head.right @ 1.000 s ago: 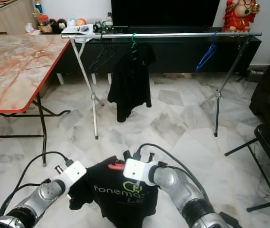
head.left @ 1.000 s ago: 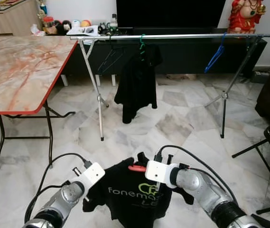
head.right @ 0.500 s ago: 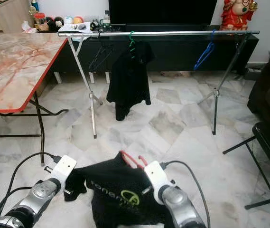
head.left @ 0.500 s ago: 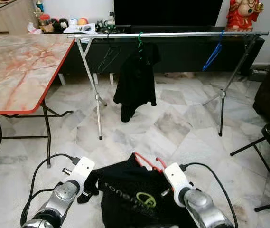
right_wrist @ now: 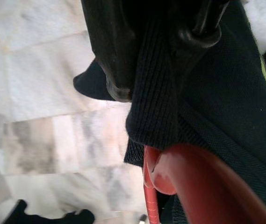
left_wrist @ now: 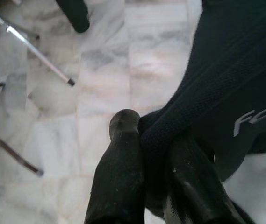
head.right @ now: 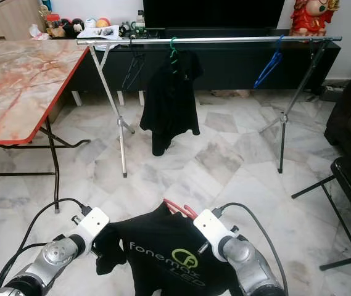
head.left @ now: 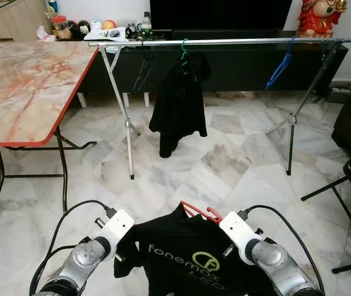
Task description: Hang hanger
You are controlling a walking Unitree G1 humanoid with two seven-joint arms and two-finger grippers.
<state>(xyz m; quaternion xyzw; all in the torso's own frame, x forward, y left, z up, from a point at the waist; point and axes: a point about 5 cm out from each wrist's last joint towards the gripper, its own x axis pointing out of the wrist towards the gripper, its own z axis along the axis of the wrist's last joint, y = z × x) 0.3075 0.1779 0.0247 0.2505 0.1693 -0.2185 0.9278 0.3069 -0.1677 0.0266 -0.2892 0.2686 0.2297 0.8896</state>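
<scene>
Now the black shirt (head.left: 187, 259) on its red hanger (head.left: 198, 212) is pinched by the closed left gripper (left_wrist: 158, 154) and right gripper (right_wrist: 161, 60); the rail (head.left: 237, 42) lies well ahead, crosswise.

My head cameras look forward and down across the marble floor (head.left: 224, 160) to the clothes rail (head.left: 224, 42), far off. Both eyes share that scene, slightly offset sideways. Each wrist camera sits very close behind its fingers, looking along them at the black shirt (left_wrist: 235, 84) and floor, which the head views share.
</scene>
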